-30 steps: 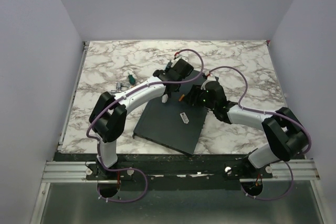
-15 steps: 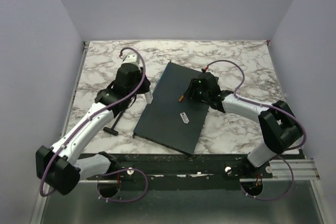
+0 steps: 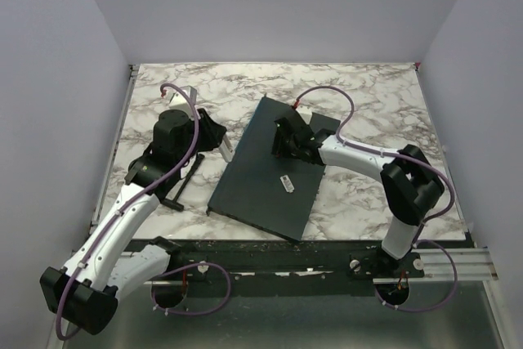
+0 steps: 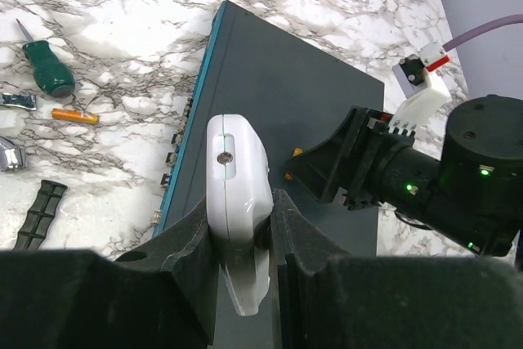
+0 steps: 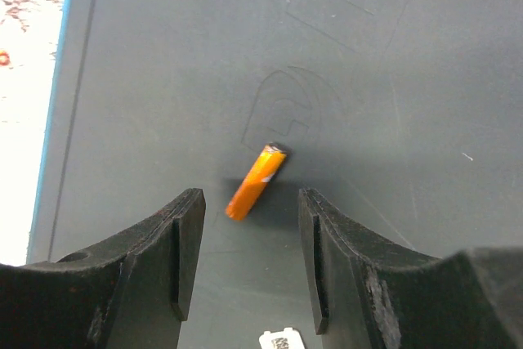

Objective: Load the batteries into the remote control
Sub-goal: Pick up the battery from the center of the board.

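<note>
My left gripper (image 4: 242, 217) is shut on the white remote control (image 4: 237, 171) and holds it edge-up above the left edge of the large dark grey slab (image 4: 270, 96). In the top view this gripper (image 3: 219, 145) is just left of the slab (image 3: 265, 194). My right gripper (image 5: 249, 200) is open and low over the slab, with an orange battery (image 5: 256, 180) lying on the slab just ahead between its fingertips. In the top view the right gripper (image 3: 283, 140) hides that battery. A second orange battery (image 4: 75, 116) lies on the marble to the left.
A green-handled screwdriver (image 4: 49, 71) and small metal parts (image 4: 16, 101) lie on the marble near the loose battery. A black T-handle tool (image 3: 181, 190) lies left of the slab. A small white battery cover sits on the slab.
My left arm has drawn back to the left, off the slab, with the remote in its jaws. My right gripper has moved left along the slab to the battery.
</note>
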You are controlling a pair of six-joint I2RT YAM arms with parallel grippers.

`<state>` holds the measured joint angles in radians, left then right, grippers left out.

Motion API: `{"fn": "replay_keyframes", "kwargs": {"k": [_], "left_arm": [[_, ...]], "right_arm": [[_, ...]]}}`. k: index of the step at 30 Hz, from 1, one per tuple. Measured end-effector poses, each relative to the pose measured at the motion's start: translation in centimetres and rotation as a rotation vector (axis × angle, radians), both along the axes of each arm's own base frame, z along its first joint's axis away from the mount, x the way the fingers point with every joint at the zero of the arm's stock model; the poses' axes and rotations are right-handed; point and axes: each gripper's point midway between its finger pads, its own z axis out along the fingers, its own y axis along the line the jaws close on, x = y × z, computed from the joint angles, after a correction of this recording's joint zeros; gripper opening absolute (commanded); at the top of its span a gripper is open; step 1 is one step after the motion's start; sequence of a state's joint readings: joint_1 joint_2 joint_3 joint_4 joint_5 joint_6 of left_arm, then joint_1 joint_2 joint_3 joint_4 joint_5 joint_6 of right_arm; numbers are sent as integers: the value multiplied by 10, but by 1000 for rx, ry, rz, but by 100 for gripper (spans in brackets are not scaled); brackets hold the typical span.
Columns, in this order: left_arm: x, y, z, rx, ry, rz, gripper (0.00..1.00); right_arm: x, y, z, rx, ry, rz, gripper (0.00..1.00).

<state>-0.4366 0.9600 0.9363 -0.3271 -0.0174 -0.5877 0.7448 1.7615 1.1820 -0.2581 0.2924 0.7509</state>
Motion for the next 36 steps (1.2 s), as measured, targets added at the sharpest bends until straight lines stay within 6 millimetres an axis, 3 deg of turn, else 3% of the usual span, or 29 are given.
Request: {"fn": "replay_keyframes", "kwargs": {"k": [6,13,20,28,36], "left_arm": [[-6,6,3,-15,-21,2,0],[-9,9,8,-26,-40,2,0],[-12,11,11,-32,-53,4,0],[-12,11,11,-34,-53,2,0],[-10,11,11,-36,-53,1,0]], "right_arm": [[5,-3,-8,-57,28,-47,52],[17,9,-13,-157,21,-51,45],[8,18,-16,-259,-5,-37,41],[2,14,-17,-281,-15,-45,26],[0,12,-16,-280,-24,-47,17]]}}
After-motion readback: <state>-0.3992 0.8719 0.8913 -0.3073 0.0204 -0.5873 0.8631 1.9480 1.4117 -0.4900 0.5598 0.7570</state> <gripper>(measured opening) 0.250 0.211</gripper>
